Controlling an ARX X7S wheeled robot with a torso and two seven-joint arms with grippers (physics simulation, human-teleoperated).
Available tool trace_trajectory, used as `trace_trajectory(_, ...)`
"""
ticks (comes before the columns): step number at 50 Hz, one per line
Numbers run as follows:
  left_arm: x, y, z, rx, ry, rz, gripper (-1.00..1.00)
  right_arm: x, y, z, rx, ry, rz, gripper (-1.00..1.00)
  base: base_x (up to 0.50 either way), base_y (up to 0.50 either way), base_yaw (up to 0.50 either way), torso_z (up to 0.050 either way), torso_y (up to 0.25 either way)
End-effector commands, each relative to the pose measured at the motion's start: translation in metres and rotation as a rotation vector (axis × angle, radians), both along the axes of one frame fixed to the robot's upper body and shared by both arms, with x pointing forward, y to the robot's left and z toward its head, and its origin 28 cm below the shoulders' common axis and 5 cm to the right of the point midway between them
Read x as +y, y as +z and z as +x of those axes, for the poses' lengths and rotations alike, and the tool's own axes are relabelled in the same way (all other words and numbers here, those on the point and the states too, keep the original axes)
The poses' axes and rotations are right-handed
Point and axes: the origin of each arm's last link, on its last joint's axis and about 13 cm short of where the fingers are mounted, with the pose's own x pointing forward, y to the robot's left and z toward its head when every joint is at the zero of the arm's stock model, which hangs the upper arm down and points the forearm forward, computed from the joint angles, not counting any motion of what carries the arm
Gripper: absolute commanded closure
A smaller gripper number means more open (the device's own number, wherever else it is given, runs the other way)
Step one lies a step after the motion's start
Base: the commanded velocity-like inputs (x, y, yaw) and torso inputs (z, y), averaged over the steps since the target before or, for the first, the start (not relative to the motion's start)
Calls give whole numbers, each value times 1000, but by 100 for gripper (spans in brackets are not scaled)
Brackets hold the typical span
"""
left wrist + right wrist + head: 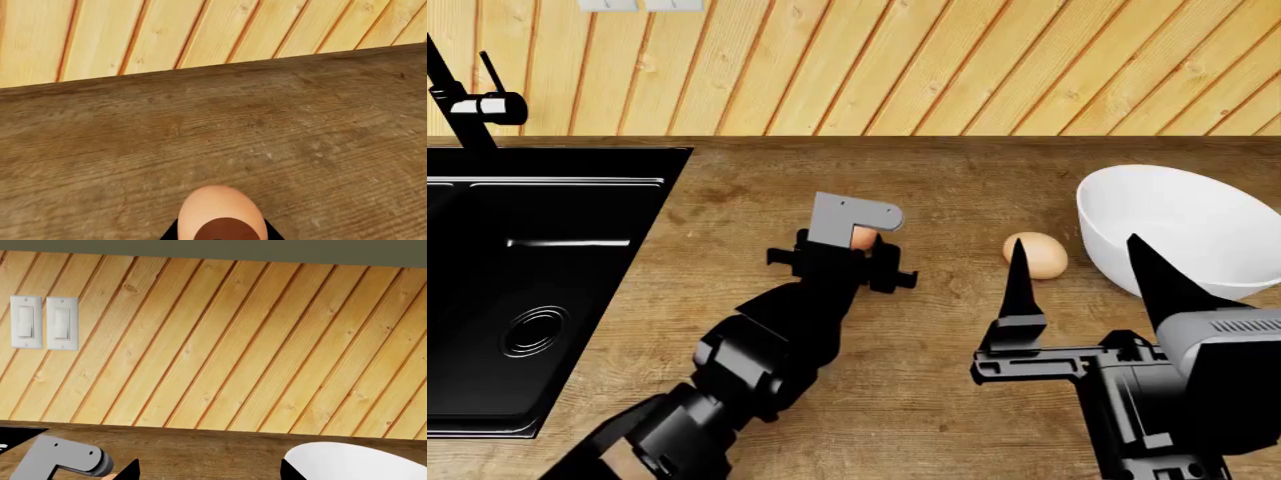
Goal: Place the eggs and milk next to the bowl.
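A wooden counter runs in front of a wall of slanted pine boards. The left claw [851, 245] hangs over the middle of the counter [961, 330], pinching a tan-orange egg [861, 237] between its black fingers. In the left wrist view that egg [222, 212] fills the space right at the claw, its rounded end pointing out over bare wood toward the wall.

A second egg [1036, 254] lies on the counter to the right of the left claw, well apart from it. It sits just beside the white bowl [1194, 235], on the bowl's left side, and just beyond the tip of the right claw's left finger [1016, 285].

The right claw [1081, 275] is spread wide, with nothing between its two pointed black fingers. The second egg lies just ahead of it on the left, and the bowl lies ahead on the right. The right wrist view shows the bowl's rim [347, 462] low in front of the claw, and two white light switches [44, 322] on the wall.

A black sink [547, 300] with a black faucet [467, 100] is set into the counter far to the left of both claws.
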Motion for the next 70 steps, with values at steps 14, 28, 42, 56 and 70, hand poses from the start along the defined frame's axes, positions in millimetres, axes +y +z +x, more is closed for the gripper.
trace_trajectory(14,17,42,-38,-145,-40,-115,100,0,7,-5,-25,0,-6,-100,0,0,0,0,0)
trace_trajectory(28,30,75,-89,-208,-156,-140,100,0,10,-4,-43,3,3,-100,0,0,0,0,0)
trace_trajectory(42,34,86,-112,-249,-212,-147,100,-1,14,-7,-64,-1,5,-100,0,0,0,0,0)
trace_trajectory(56,35,84,-121,-248,-384,-82,100,-1,15,-7,-74,13,-4,-100,0,0,0,0,0)
trace_trajectory(70,35,79,-112,-233,-525,-34,100,0,16,-8,-82,26,-2,-100,0,0,0,0,0)
